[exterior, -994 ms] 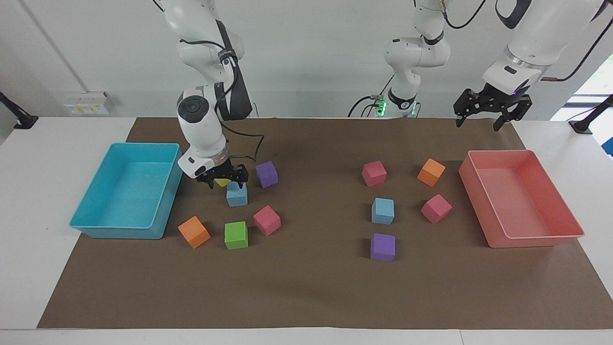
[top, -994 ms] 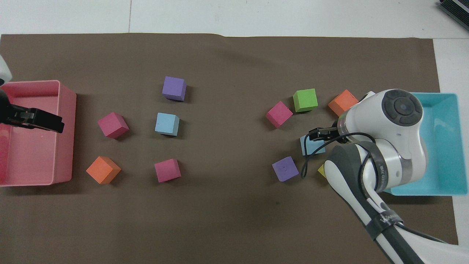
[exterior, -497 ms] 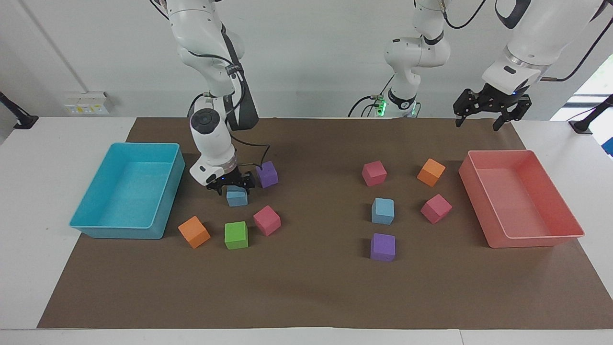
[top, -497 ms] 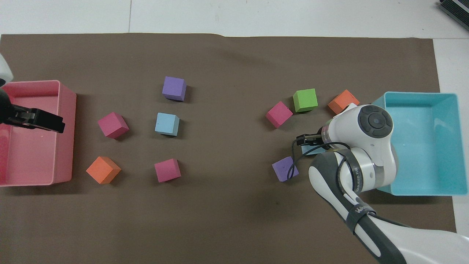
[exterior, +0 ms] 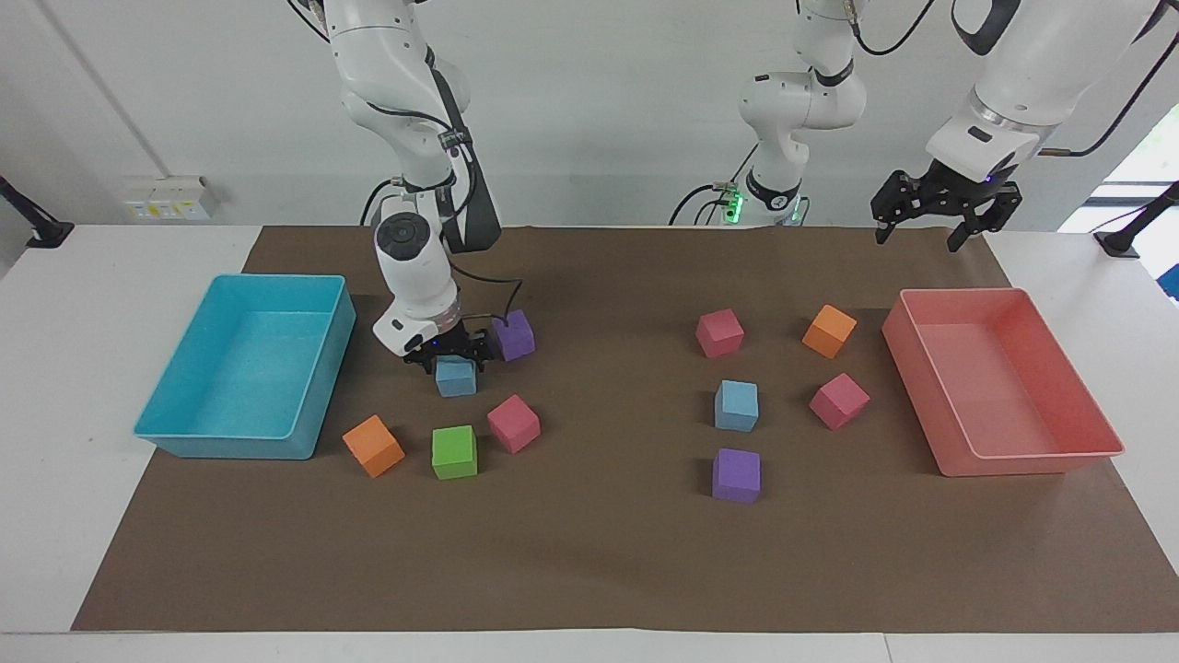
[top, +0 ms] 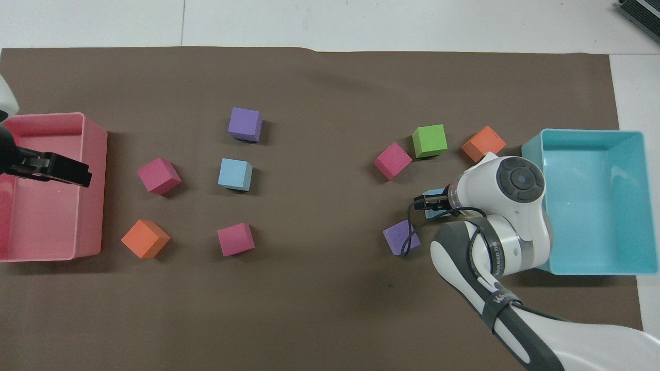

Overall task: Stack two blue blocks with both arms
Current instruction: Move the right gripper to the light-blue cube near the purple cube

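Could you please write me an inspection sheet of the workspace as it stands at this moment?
Surface: brown mat over a white table.
Job's things: one blue block under the right hand, beside a purple cube; second blue block free, toward the left arm's end. Not stacked.
Clutter: three pink, two orange, one green and a second purple cube; cyan tray and pink tray, both hollow.
Hands: right hand down at the first blue block, fingers straddling it; left hand open, waiting in the air by the pink tray.
Cables: black cable loops by the right wrist.
Surroundings: white wall; wall socket.
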